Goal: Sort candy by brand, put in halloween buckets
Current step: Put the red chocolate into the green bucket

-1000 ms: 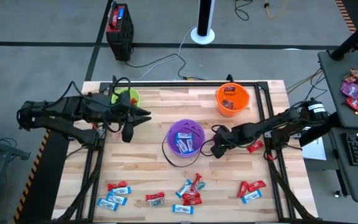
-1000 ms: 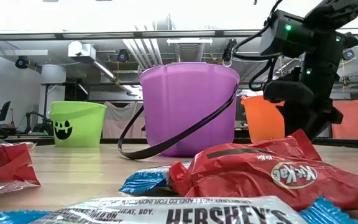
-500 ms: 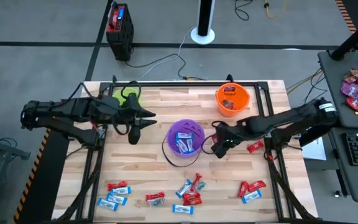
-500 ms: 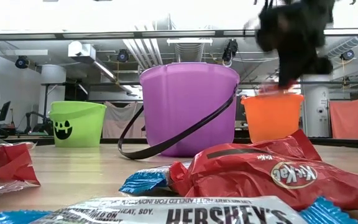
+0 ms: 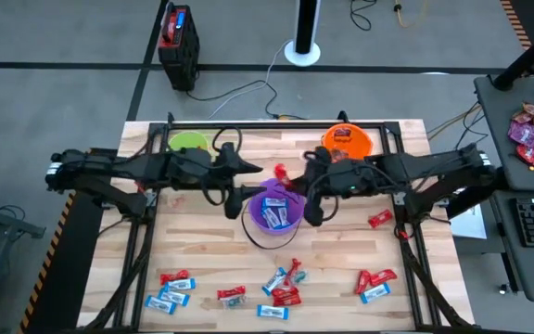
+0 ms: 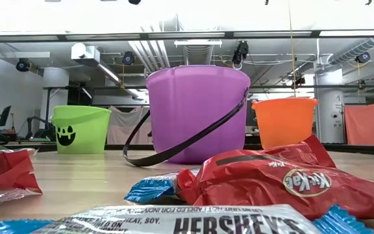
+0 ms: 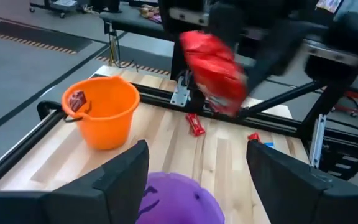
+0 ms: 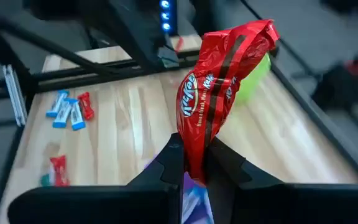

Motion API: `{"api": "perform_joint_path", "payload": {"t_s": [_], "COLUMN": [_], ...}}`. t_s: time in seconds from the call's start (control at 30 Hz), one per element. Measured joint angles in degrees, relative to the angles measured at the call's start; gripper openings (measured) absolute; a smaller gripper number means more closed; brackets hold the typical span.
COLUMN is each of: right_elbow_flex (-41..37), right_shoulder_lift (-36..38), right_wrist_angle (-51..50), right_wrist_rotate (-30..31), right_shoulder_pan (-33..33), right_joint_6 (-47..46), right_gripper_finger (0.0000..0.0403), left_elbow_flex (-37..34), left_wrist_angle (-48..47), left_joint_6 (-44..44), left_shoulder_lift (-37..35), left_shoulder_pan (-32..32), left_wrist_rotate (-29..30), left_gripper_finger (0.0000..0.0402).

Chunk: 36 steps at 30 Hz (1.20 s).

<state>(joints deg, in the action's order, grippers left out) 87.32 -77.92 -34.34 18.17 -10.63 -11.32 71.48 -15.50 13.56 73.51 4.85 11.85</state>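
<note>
With my right jaws pinched on the tail of a light, crinkly red KitKat wrapper standing up between them, my left jaws hung wide open opposite.

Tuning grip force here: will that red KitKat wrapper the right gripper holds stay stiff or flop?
Probably floppy: pinched by the shut right gripper, the red KitKat wrapper stands up creased and bent. It likely weighs little, staying upright from one end. Its glossy film may slip.
</note>
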Motion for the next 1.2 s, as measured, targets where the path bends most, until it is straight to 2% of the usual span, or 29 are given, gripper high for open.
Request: {"api": "perform_joint_path", "payload": {"t_s": [0.23, 0.37, 0.47, 0.6, 0.8, 0.87, 1.0, 1.2], "right_elbow_flex": [7.93, 10.64, 11.83, 11.94, 11.72, 11.72, 11.70, 11.70], "right_shoulder_lift": [-5.96, -6.77, -7.36, -7.71, -7.71, -7.71, -7.71, -7.61], "right_wrist_angle": [-3.02, -5.52, -6.90, -7.05, -7.48, -7.42, -7.42, -7.60], "right_wrist_rotate": [-0.56, -0.56, -0.54, -0.54, -0.54, -0.34, -0.17, -0.11], "right_shoulder_pan": [-0.24, 0.26, 0.55, 0.55, 0.52, 0.55, 1.59, 3.99], "right_joint_6": [10.98, 12.90, 13.61, 14.11, 12.90, 12.70, 8.06, 4.51], "right_gripper_finger": [0.0033, 0.0033, 0.0033, 0.0033, 0.0033, 0.0035, 0.0063, 0.0144], "left_elbow_flex": [1.99, 1.99, 1.99, 1.99, 1.99, 1.99, 1.99, 1.99], "left_wrist_angle": [3.26, 4.72, 5.62, 6.56, 7.43, 7.57, 7.60, 6.25], "left_joint_6": [-1.71, -3.95, -5.07, -6.40, -7.72, -8.24, -8.60, -10.10], "left_shoulder_lift": [1.19, 1.05, 0.84, 1.23, 1.36, 1.36, 1.35, 0.65], "left_shoulder_pan": [0.04, 0.02, 0.10, 0.10, 0.08, 0.04, 0.04, -0.45], "left_wrist_rotate": [-4.42, -4.60, -4.91, -4.91, -3.39, -3.34, -1.38, 4.36], "left_gripper_finger": [0.0254, 0.0250, 0.0232, 0.0180, 0.0047, 0.0019, 0.0032, 0.0020]}}
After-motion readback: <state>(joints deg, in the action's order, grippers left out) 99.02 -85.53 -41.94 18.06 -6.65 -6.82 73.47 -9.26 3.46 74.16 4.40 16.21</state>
